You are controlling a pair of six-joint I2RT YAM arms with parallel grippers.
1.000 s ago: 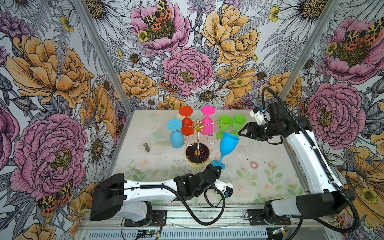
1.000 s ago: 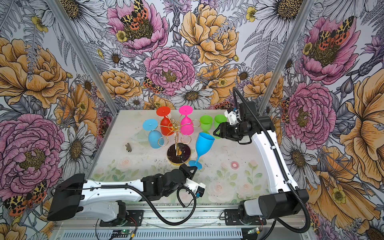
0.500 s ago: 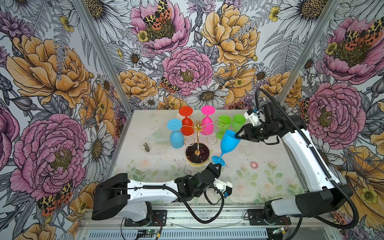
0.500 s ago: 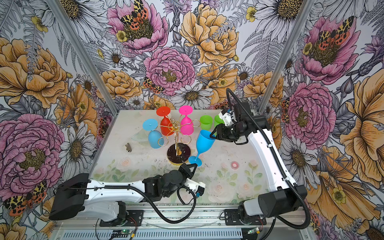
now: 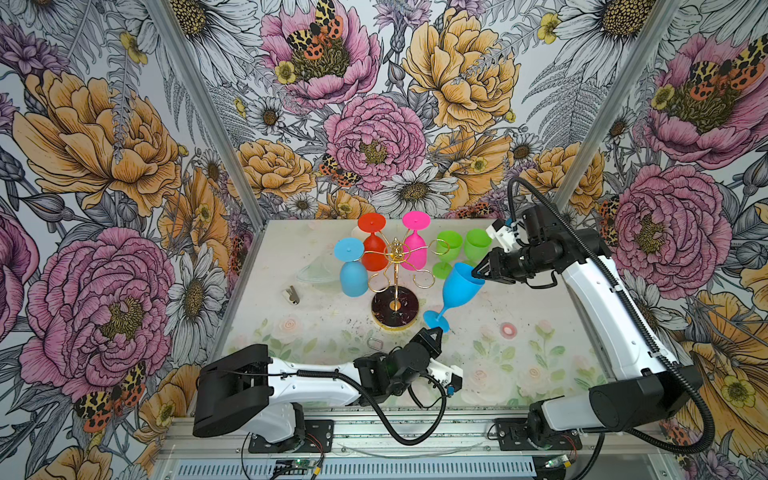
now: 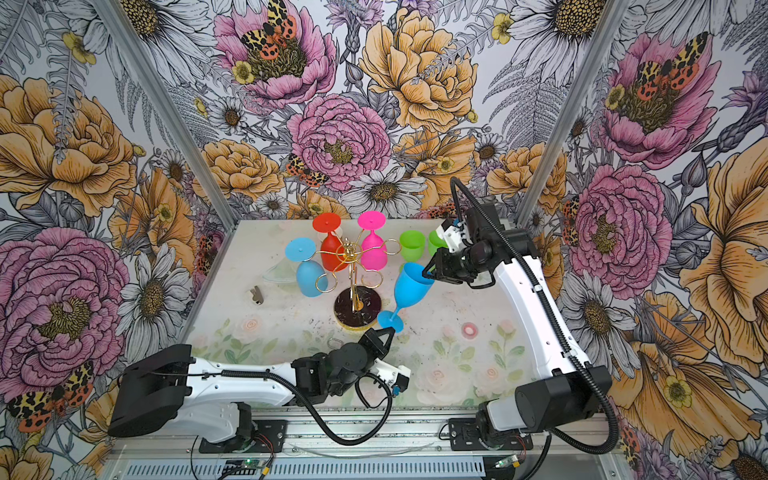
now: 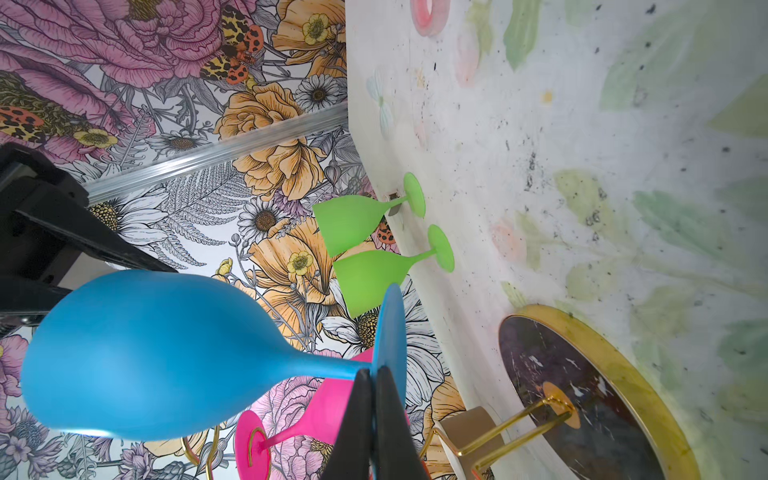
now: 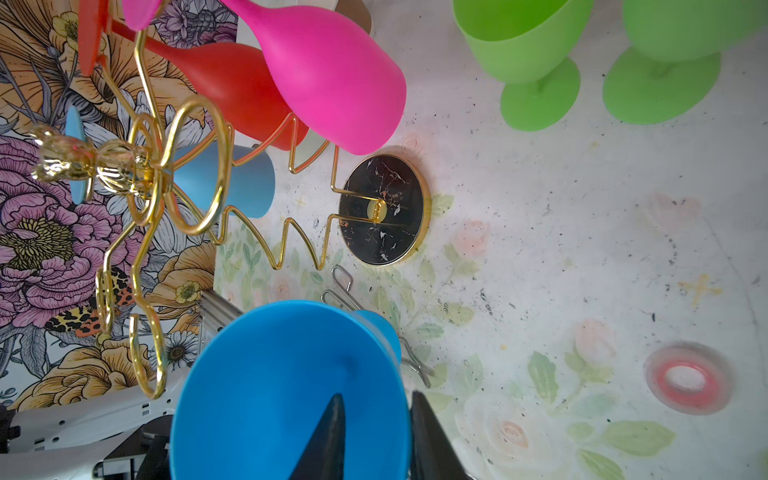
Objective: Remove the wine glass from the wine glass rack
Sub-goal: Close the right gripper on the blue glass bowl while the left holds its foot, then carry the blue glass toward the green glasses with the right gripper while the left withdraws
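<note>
Two grippers meet on one wine glass (image 5: 459, 286), matte blue plastic with a rounded bowl, a thin stem and a flat disc foot. I see it clear of the wine glass rack (image 5: 395, 309), just right of the stand's round black marbled base with its gold rim. Its long axis leans: the foot is low and toward the front, the bowl is raised, and the mouth opens toward the right and back. The left gripper (image 5: 434, 330) is pinched tight on the foot's edge. The right gripper (image 5: 478, 270) straddles the rim with its jaws apart, one finger (image 8: 328, 432) inside the bowl and one outside. The rack's curled gold wire loops carry three inverted glasses (image 5: 374, 253), pale blue, red and pink. Two green glasses (image 5: 451, 245) stand on the speckled table (image 5: 532, 299) behind.
</note>
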